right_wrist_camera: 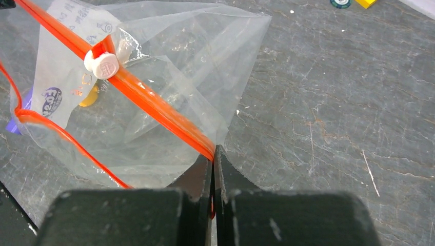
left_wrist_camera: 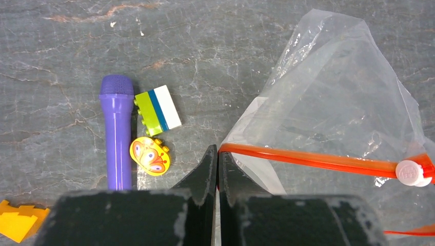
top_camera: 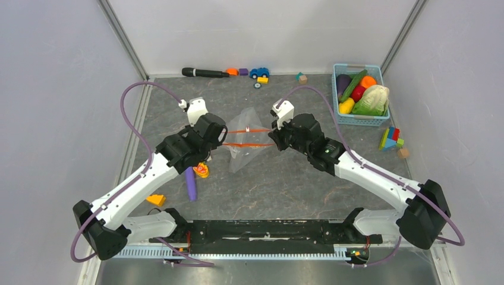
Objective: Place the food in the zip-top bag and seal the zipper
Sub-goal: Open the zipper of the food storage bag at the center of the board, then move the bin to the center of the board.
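The left gripper point(left_wrist_camera: 218, 154) is pinched shut on one end of the zipper point(left_wrist_camera: 318, 160) and the right gripper point(right_wrist_camera: 213, 154) is clamped just as tight on the other end. The zip-top bag point(top_camera: 246, 151) stretches between them with its mouth gaping (a white slider point(left_wrist_camera: 409, 171) sits partway along the orange strip). The food point(top_camera: 364, 95) lies heaped in a light blue basket point(top_camera: 356, 122), well off to the bag's right and farther from the arms, while a purple stick point(left_wrist_camera: 118, 133) and a yellow butterfly piece point(left_wrist_camera: 149, 155) rest just left of the bag.
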{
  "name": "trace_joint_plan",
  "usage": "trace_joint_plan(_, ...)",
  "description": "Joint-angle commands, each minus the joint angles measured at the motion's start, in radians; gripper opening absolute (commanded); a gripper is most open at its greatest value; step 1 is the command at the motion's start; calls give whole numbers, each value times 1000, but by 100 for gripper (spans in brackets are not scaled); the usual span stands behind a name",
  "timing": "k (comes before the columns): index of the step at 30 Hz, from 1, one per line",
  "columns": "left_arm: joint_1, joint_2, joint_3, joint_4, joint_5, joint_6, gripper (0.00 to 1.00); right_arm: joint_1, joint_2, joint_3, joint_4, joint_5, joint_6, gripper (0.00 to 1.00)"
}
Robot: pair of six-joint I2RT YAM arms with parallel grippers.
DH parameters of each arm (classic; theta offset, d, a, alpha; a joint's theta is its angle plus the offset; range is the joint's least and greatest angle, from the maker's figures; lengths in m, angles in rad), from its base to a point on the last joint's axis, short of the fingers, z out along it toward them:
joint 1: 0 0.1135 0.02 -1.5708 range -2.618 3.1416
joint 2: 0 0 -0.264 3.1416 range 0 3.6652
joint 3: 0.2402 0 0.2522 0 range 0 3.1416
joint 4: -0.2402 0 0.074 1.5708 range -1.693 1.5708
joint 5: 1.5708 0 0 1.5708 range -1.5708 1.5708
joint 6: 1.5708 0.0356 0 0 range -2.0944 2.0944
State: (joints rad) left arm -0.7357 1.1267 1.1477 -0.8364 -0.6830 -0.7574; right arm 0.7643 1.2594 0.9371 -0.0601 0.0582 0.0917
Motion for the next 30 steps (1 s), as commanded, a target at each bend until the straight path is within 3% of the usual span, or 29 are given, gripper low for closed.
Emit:
trace_joint_plan(1,62,-38,2,-109,-111,73,2,-73,-36,-33,-67,27,-61,0)
trace_joint_plan(8,61,-123,-141,236,400,232,2,-73,-24,-31,21,-173,-73,13)
trace_joint_plan(9,61,-129,-152,254,428,235,2,-72,-24,-28,37,-196,-73,19)
trace_joint_plan(12,61,-127,-151,254,415,222,2,-72,-36,-15,84,-270,-72,50)
trace_joint_plan(15,61,-115,-139,250,416,224,2,-73,-68,-12,143,-310,-66,70)
trace_joint_plan(18,61,-111,-135,251,408,224,2,-75,-129,-27,179,-261,-62,98)
trace_joint_plan(21,61,-108,-135,250,383,222,2,-97,-184,-46,192,-116,10,98)
trace_joint_plan(24,61,-107,-130,252,368,218,2,-197,-196,-35,166,-102,70,98)
trace_joint_plan(30,61,-126,-128,266,350,220,2,-426,-74,35,40,-8,60,98)
